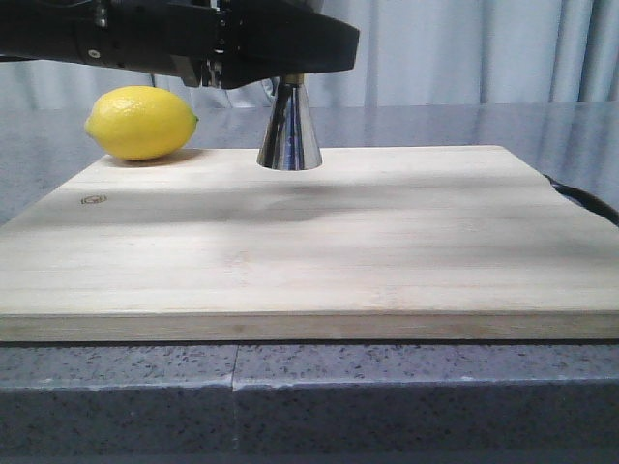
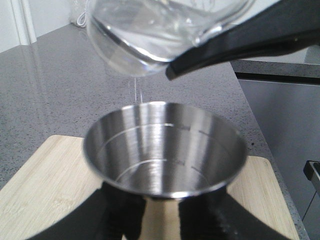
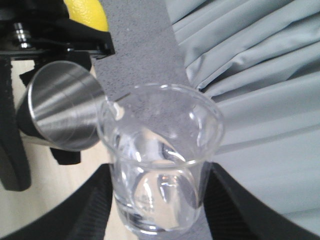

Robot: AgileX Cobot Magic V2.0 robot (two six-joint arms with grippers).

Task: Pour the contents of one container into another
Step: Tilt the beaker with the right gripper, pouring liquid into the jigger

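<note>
- Beaker (image 3: 160,165): clear glass, round, thin rim w/ small pour lip; tipped over, lip right above the jigger (image 3: 62,107) mouth. Clear liquid still inside.
- Right gripper (image 3: 157,200): black fingers clamped on both sides of beaker, holding it in the air.
- Jigger: shiny steel, conical, brushed inside w/ faint ring marks; held in the air above the wooden board (image 1: 309,242).
- Left gripper (image 2: 160,210): black fingers (image 2: 115,210) pressed vs jigger wall (image 2: 165,145) on both sides below the rim, gripping it.
- Left wrist view only: thin stream falling from beaker (image 2: 145,35) into the steel cup; a black finger of the right gripper (image 2: 240,42) along the glass.
- Right wrist view only: beaker's full round rim + lip touching or just over jigger edge — can't tell which.
- Front view: beaker not visible, black arm body across the top hides it; only jigger's flared lower cone (image 1: 289,130) shows.
- Board: pale wood, straight grain, flat, small round mark near left corner. Lies on grey speckled stone counter (image 1: 309,396).
- Lemon (image 1: 141,122): yellow, dimpled skin, oval, at board's back left edge; well apart from jigger.
- Grey pleated curtain (image 3: 260,100) behind.
</note>
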